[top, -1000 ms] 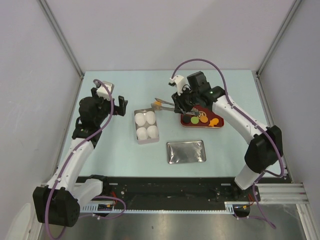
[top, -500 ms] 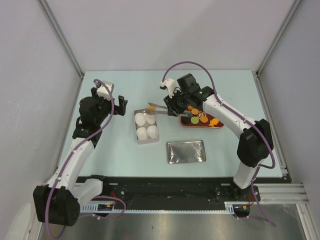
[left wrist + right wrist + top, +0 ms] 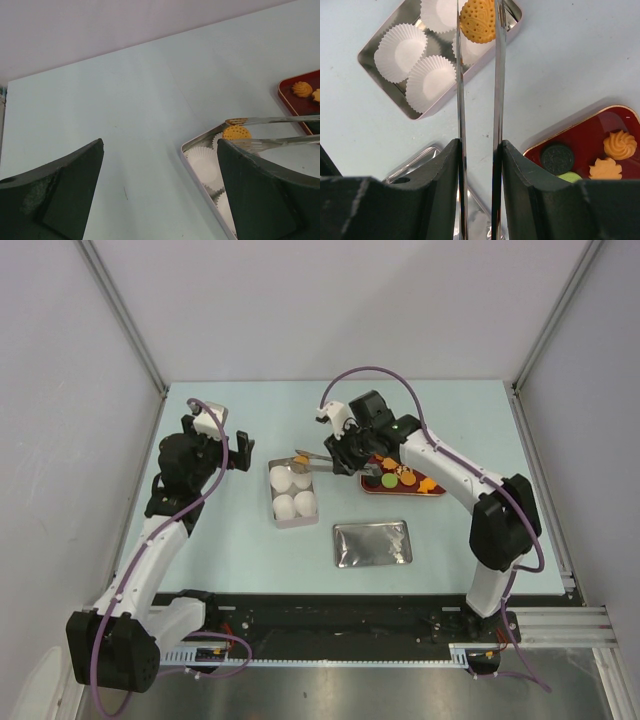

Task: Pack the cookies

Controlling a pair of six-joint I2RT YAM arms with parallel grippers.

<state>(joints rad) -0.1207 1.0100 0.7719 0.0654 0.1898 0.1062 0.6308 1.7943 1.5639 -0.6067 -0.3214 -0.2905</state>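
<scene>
Pale blue-green counter, grey walls on three sides. Nearest the arm bases: flat silver lid, lying alone. Just beyond and to its left, an open metal tin holding four white paper cups, two by two. Right of the tin and apart from it, a red tray with loose cookies. Right wrist view shows a black round one, a green one partly hidden, an orange swirl and an orange leaf shape. Right gripper sits over the bare strip between tray and tin, jaws clamped on the handle end of metal tongs. Tong tips reach over the tin's far right corner and pinch a round, dotted orange cookie by its edges, above the paper cup there. Whether cookie touches cup: cannot tell. Left gripper hangs to the left of the tin's far end, jaws spread wide, nothing between them.
</scene>
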